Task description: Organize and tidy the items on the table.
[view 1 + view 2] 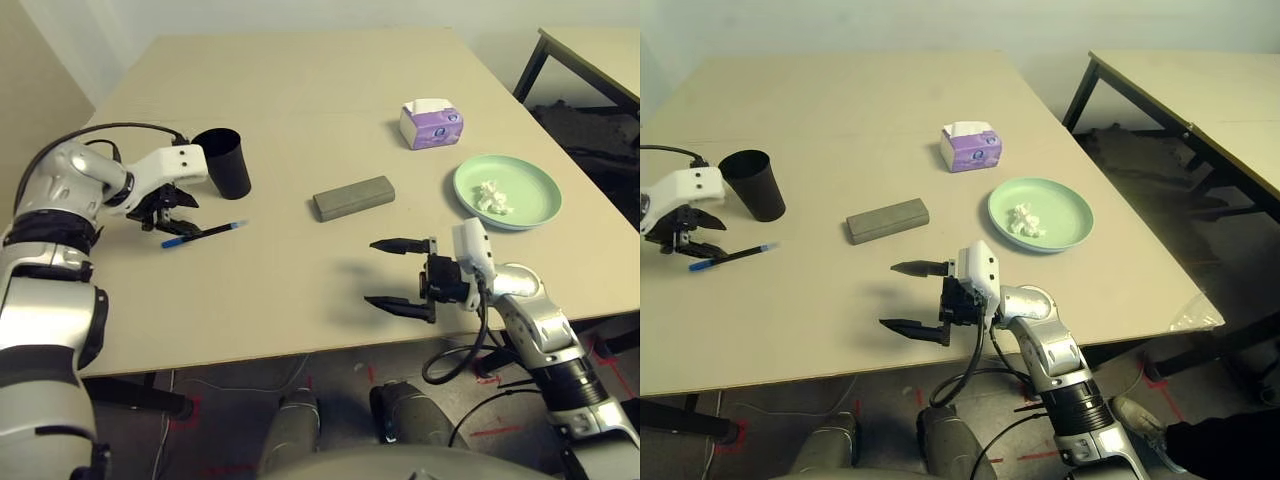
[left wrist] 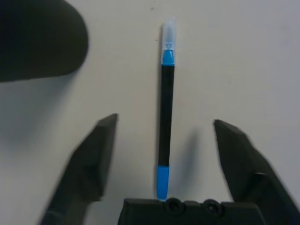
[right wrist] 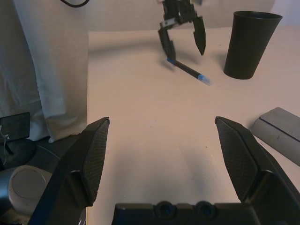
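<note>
The left gripper (image 1: 172, 212) is hovering over the pen (image 1: 203, 234), fingers spread wide. The pen is lying on the counter (image 1: 300, 100), at seven o'clock from the black cup (image 1: 224, 162). The right gripper (image 1: 398, 275) is waiting, fingers wide apart.

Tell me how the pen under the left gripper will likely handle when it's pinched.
The pen looks slim and rigid, so it probably stays straight. Its round barrel lies flat on the table, between the left gripper's open fingers, and may roll if nudged. Probably light.
</note>
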{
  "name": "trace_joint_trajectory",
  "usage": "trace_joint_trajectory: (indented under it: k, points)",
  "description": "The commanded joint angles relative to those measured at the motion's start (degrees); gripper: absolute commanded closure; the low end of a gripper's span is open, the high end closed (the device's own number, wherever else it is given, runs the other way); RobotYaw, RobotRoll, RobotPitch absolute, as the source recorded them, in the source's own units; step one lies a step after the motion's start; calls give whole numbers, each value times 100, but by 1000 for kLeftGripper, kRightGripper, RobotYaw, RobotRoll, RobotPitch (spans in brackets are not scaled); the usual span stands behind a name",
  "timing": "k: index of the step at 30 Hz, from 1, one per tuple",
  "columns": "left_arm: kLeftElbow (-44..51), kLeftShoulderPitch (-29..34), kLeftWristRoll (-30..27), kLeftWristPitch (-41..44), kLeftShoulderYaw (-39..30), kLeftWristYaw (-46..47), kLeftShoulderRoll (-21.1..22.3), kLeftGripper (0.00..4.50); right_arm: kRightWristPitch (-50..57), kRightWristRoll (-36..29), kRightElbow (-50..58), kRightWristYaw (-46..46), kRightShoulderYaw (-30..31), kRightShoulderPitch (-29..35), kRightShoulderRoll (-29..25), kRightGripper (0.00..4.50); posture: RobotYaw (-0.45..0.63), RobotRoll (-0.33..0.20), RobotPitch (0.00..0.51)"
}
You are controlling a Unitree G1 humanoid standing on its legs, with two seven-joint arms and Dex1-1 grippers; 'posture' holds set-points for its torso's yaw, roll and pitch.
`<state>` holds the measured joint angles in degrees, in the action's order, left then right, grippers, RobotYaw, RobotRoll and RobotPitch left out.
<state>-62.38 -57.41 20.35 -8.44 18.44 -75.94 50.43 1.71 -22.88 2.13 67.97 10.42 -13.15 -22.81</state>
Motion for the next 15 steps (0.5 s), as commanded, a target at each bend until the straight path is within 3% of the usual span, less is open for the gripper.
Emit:
trace_joint_trajectory:
  k: [1, 8, 11, 15]
  points:
    - [-259, -49, 127, -102, 89, 150, -146, 21, 30, 11, 93, -18, 48, 59, -46, 0, -124, 0, 86]
    - [-544, -53, 230, -252, 147, 241, -311, 21, 55, 2, 192, -49, 52, 140, -74, 0, -133, 0, 88]
    - [-626, -20, 191, -271, 106, 176, -340, 610, 66, -4, 231, -69, 62, 174, -80, 0, -134, 0, 87]
    - [-686, 1, 184, -332, 76, 181, -321, 1992, 83, -11, 267, -82, 72, 198, -79, 0, -134, 0, 87]
